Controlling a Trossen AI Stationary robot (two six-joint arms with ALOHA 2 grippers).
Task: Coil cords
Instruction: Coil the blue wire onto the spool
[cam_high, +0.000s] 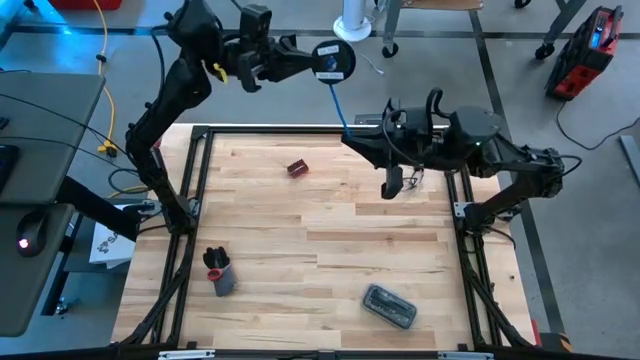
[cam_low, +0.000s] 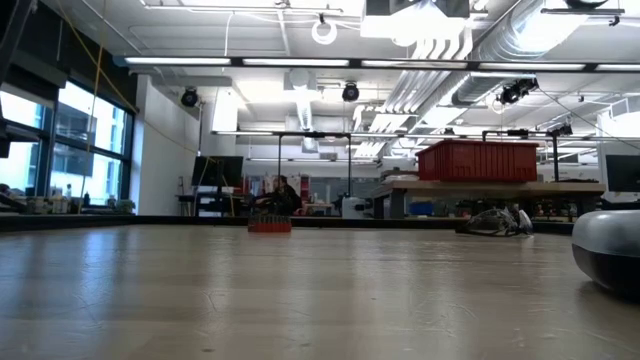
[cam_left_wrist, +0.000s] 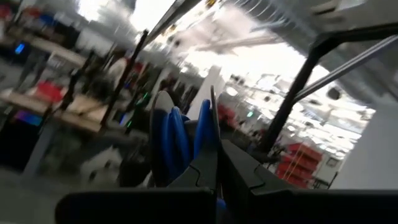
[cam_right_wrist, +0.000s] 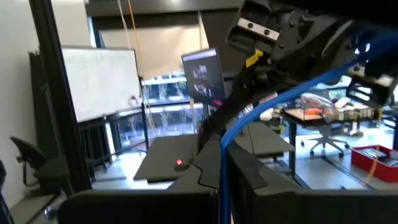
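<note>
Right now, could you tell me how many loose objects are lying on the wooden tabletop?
4: a small red object near the far edge, a dark grey-and-red object near the left front, a dark oblong case near the front right, and a clear object near the far right. The arms may hide others.

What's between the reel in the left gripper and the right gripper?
Only the blue cord: in the high view it runs from the reel, held by the left gripper, down to the right gripper.

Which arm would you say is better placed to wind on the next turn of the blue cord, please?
Probably the left: its claw is shut on the reel above the table's far edge, while the right claw grips the blue cord stretched below it.
</note>
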